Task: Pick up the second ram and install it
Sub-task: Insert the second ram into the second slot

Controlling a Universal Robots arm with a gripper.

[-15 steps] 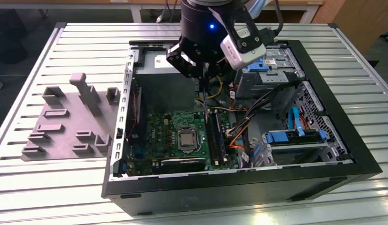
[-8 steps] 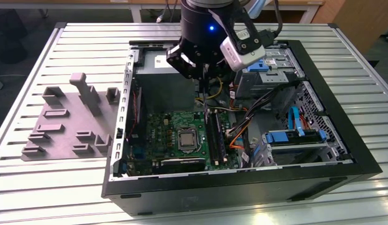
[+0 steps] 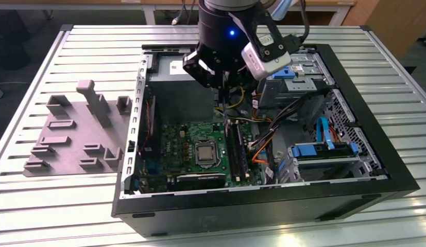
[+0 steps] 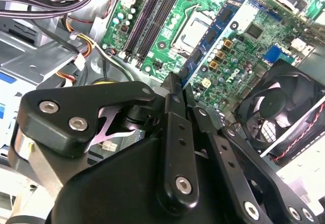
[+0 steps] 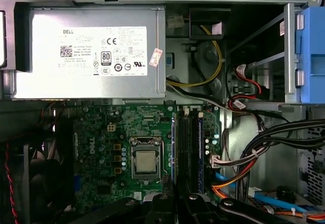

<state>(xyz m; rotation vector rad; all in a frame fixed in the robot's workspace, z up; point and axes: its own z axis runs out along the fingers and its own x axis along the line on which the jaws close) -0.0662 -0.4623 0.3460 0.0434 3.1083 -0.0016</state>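
Observation:
My gripper [image 3: 224, 88] hangs inside the open computer case, above the far end of the long black memory slots [image 3: 235, 149] of the green motherboard [image 3: 188, 141]. In the second wrist view its fingers [image 4: 179, 132] are pressed together on a blue stick, the second ram, with its chip-covered face in view. The first wrist view has the gripper [image 5: 175, 203] in line with the slots [image 5: 187, 142], still well above them. Most of the stick sticks out beyond the fingers.
The black case wall [image 3: 268, 208] surrounds the board. Bundled cables [image 3: 268, 128] and blue drive bays [image 3: 323, 152] sit at the exterior view's right. The power supply [image 5: 89, 51] lies behind, a fan [image 4: 277, 107] beside the board. The grey holder block [image 3: 75, 134] stands outside on the slatted table.

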